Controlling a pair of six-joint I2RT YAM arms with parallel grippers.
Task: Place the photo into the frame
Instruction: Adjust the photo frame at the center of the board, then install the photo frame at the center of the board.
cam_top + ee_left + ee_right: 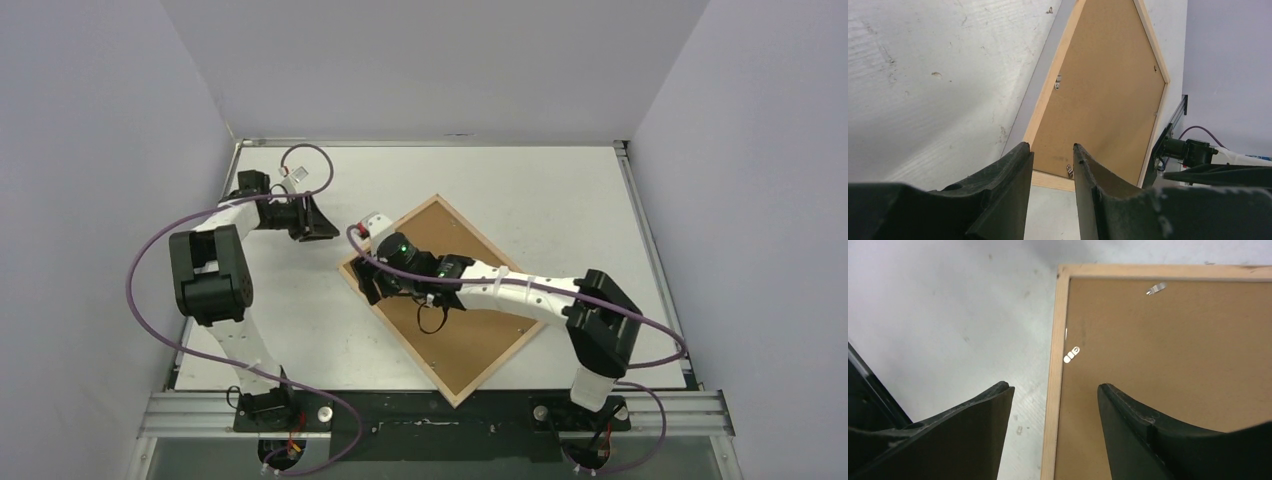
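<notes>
The frame (500, 366) is laid face down and cornerwise on the table (560, 200), near its middle; its narrow bars are made of pale, smooth natural wood, mitred at the corners; within them a flat brown fibreboard backing panel (470, 340) is seated, matt and finely speckled; small bright metal turn-clips (1071, 354) are seen along its inner edge; the photo is not shown in any view, and whether it is held under the panel cannot be told; the table is white, scuffed and faintly grained, and is enclosed by plain pale grey walls; the right gripper (372, 285) is held over the frame's left corner, its black, curved jaws spread wide to either side of the wooden bar, with nothing clasped; whether the bar is touched cannot be told; the left gripper (318, 220) is held above bare table just beyond the frame's upper-left side, its jaws parted by a narrow gap and nothing caught between them; purple cables (140, 290) are looped around both arms
</notes>
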